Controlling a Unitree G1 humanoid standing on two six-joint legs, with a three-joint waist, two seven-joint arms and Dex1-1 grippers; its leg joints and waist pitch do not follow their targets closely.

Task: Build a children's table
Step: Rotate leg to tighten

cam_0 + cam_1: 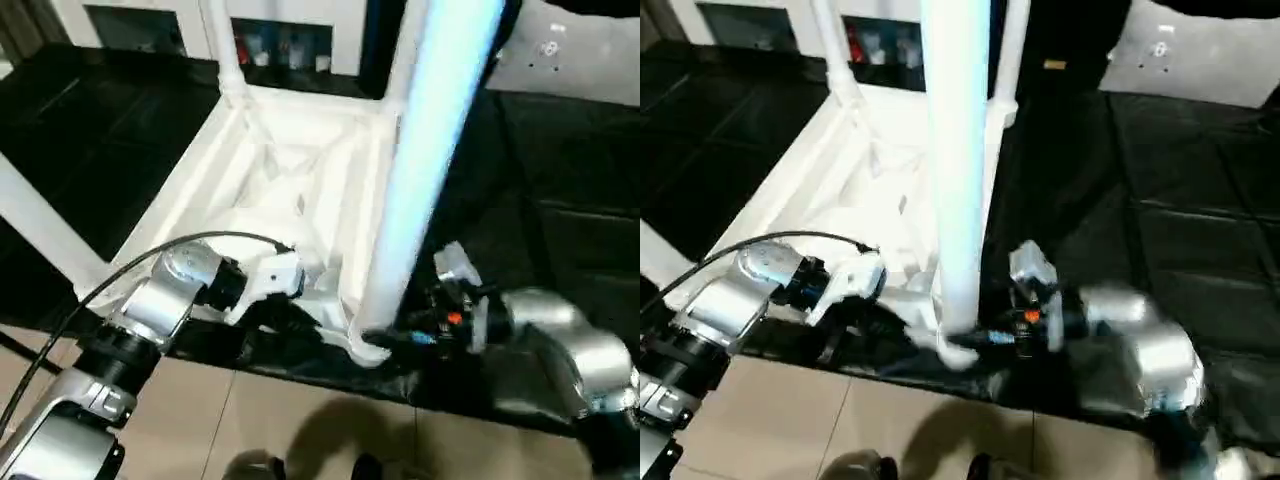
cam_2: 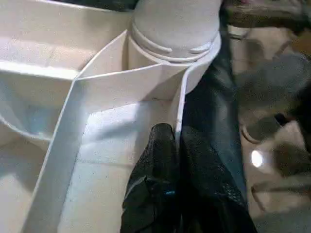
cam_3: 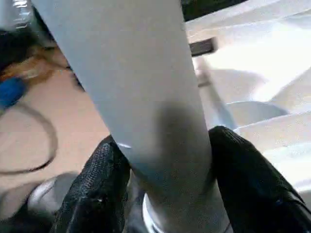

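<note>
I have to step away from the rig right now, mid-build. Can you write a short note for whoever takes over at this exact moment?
Left pincer: shut on the tabletop's side wall, next to the near corner socket.
Right pincer: shut on the near leg, low down, just above the socket.
The tabletop lies upside down on the black surface, ribbed underside up.
Done: two far legs stand in their sockets; the near leg stands upright in its socket, though I cannot tell if it is fully seated.
Left: finish seating this leg. Another leg stands upright at the near left corner; check it.
</note>
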